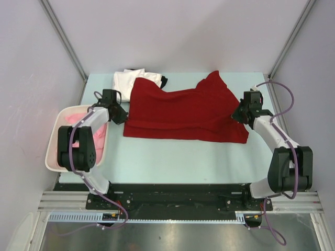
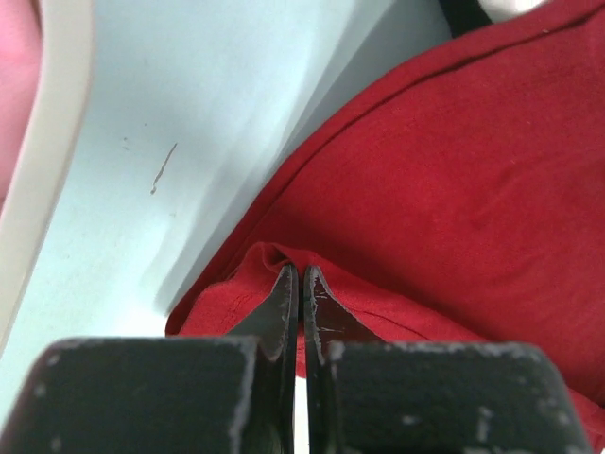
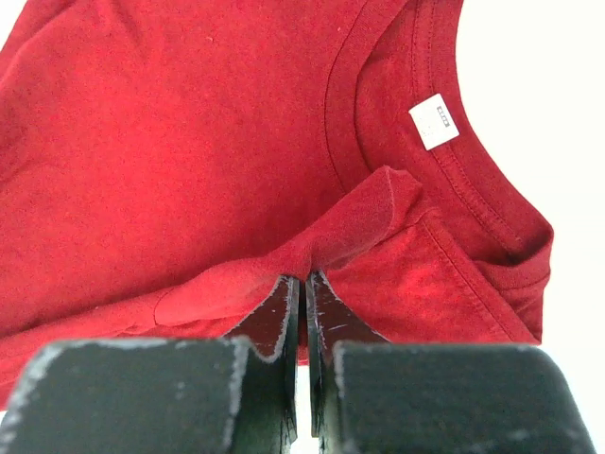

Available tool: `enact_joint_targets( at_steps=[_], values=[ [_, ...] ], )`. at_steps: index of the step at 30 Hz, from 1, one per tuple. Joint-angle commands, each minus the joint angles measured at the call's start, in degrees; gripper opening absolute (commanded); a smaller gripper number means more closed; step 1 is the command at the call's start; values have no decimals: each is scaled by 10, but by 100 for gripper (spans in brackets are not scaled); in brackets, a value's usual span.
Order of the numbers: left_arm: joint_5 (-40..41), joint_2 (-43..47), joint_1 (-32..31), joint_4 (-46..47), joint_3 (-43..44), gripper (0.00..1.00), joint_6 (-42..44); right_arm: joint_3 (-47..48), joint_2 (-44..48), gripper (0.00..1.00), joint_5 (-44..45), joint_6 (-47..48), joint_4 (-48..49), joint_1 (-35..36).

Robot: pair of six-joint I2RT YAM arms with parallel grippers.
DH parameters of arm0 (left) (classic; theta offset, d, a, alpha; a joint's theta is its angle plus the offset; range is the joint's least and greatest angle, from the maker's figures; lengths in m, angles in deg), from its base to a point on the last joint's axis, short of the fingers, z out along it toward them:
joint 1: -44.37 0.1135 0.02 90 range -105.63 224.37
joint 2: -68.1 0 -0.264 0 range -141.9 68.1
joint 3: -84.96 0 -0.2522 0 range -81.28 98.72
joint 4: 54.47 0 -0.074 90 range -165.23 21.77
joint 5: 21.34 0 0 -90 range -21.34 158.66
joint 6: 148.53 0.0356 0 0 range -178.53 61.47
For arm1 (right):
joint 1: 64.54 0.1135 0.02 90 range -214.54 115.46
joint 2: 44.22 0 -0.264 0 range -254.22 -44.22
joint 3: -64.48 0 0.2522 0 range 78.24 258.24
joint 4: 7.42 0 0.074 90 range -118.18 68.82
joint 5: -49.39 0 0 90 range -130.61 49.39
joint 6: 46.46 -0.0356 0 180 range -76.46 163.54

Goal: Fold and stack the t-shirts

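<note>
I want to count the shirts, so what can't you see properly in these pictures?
White t-shirt: top view, partly under the red t-shirt.
Black t-shirt: top view, only a sliver shows.
Pink t-shirt: top view, the left arm hides most of it.
Neck label: right wrist view, print too small to read.

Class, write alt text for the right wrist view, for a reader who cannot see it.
The right gripper, jaws shut, pinches a raised fold of the dark red t-shirt near its neckline. A small white label sits inside the collar.
</note>
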Motion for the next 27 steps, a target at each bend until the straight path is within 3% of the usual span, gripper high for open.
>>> enact_joint_targets(
  at_steps=[1, 12, 13, 15, 16, 17, 18, 19, 23, 27],
  values=[
    [8, -33, 5, 27, 45, 0, 11, 38, -29, 0, -2, -3, 37, -3],
    [-8, -91, 3, 14, 114, 4, 8, 137, -120, 0, -37, -41, 55, -9],
    [-4, -94, 3, 12, 117, 25, 7, 151, -144, 0, -45, -48, 57, -9],
    [16, -96, 2, 0, 116, 59, 2, 190, -179, 2, -76, -74, 61, -7],
    [27, -92, -1, -6, 116, 91, -1, 200, -195, 15, -92, -83, 82, -8],
    [40, -90, -4, -9, 113, 100, -1, 209, -232, 34, -108, -99, 98, -5],
    [49, -85, -6, -16, 112, 100, -1, 231, -250, 77, -132, -107, 114, -3],
    [64, -80, -10, -20, 110, 100, -2, 243, -269, 99, -142, -112, 133, -2],
    [77, -21, -16, -12, 45, 100, -14, 250, -287, 100, -149, -107, 153, -3],
    [94, 94, -24, 17, -50, 100, -40, 208, -185, 100, -54, -43, 122, 22]
  ],
)
